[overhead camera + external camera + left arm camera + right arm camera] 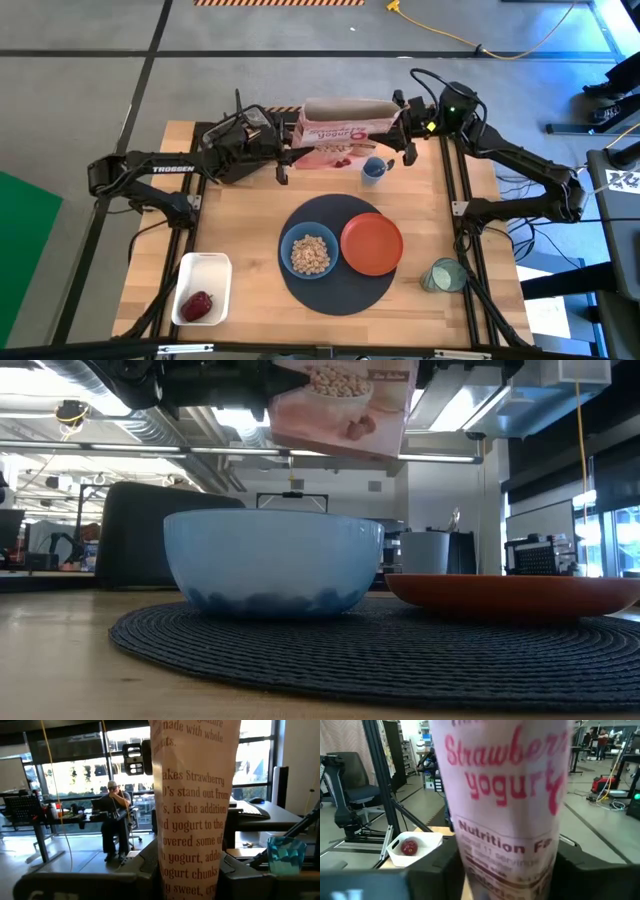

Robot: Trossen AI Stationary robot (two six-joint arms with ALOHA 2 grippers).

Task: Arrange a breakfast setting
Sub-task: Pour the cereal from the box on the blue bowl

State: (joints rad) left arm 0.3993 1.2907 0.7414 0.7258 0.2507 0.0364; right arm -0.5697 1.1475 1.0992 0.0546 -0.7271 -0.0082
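Observation:
A pink-and-white cereal box (340,133) hangs in the air over the table's far side, held between both grippers; it also shows at the top of the low view (340,405). My left gripper (288,152) is shut on its left end, my right gripper (402,130) on its right end. On the round navy placemat (335,292) stand a light-blue bowl (309,253) with cereal in it and an orange-red plate (371,243). A green-tinted glass (440,275) stands to the right of the mat. A red fruit (198,304) lies in a white tray (205,268). Toast is out of view. My left gripper pinches the box's left end (165,870) between its two fingers, which come level from the table's left and stand on either side of a narrow printed panel. The box is lifted clear of the table. My right gripper pinches the box's right end (470,870) between its two fingers, which come level from the table's right, one on each side of the nutrition panel. The box hangs clear of the table, lying lengthwise between the two grippers.
A small blue cup (375,168) stands on the table just below the box, toward the right. The white tray sits at the near left corner. Bare wood lies between the mat and the table's left edge. A person sits at a desk (116,815) in the room beyond.

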